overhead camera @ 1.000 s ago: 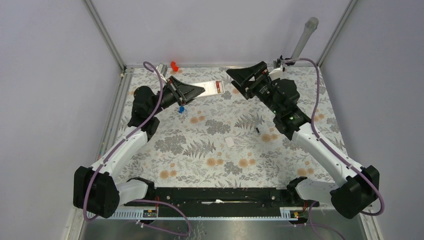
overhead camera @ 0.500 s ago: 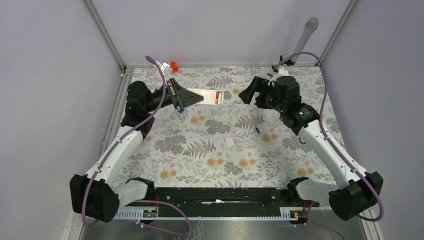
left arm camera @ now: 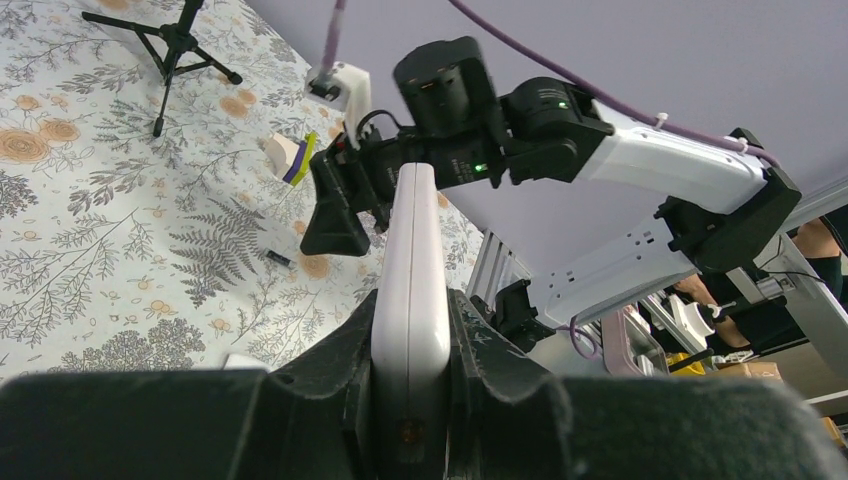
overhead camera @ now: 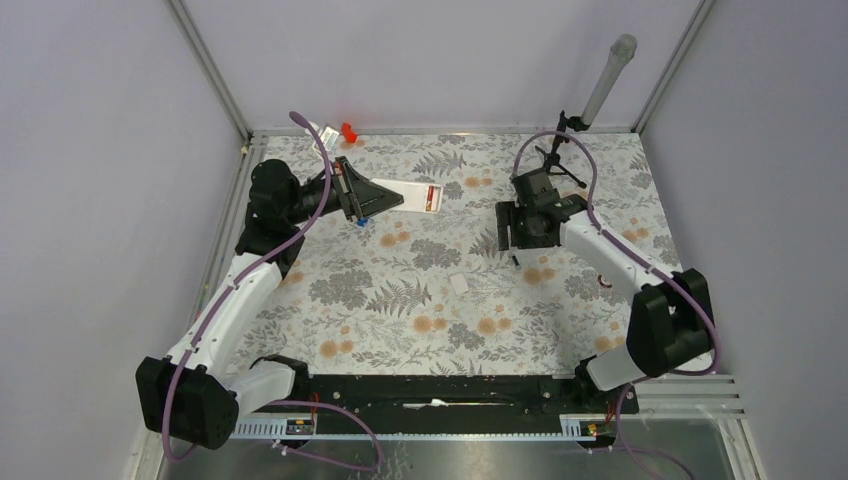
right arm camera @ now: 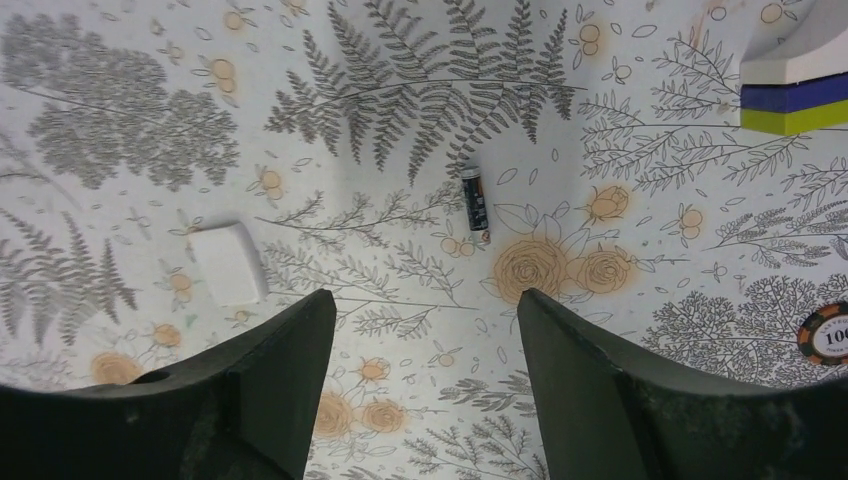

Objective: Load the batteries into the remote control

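My left gripper (overhead camera: 388,195) is shut on the near end of the white remote control (overhead camera: 412,196) and holds it above the back left of the table. A red and gold battery (overhead camera: 433,196) shows in the remote's far end. In the left wrist view the remote (left arm camera: 410,250) stands edge-on between my fingers (left arm camera: 410,335). A second battery (overhead camera: 516,260) lies loose on the table; it also shows in the right wrist view (right arm camera: 474,202). My right gripper (overhead camera: 516,235) points down at the table just behind that battery, open and empty (right arm camera: 425,305).
A small white square plate (overhead camera: 459,283) lies near the table's middle and shows in the right wrist view (right arm camera: 228,263). A blue piece (overhead camera: 359,222) lies under the left gripper. A red piece (overhead camera: 347,131) and a small tripod (overhead camera: 560,152) stand at the back. A yellow-green bar (right arm camera: 795,105) lies right of the battery.
My right arm has swung away from the remote, forward and down, and its gripper now points at the table over the loose battery. My left gripper has kept hold of the remote, shifting slightly.
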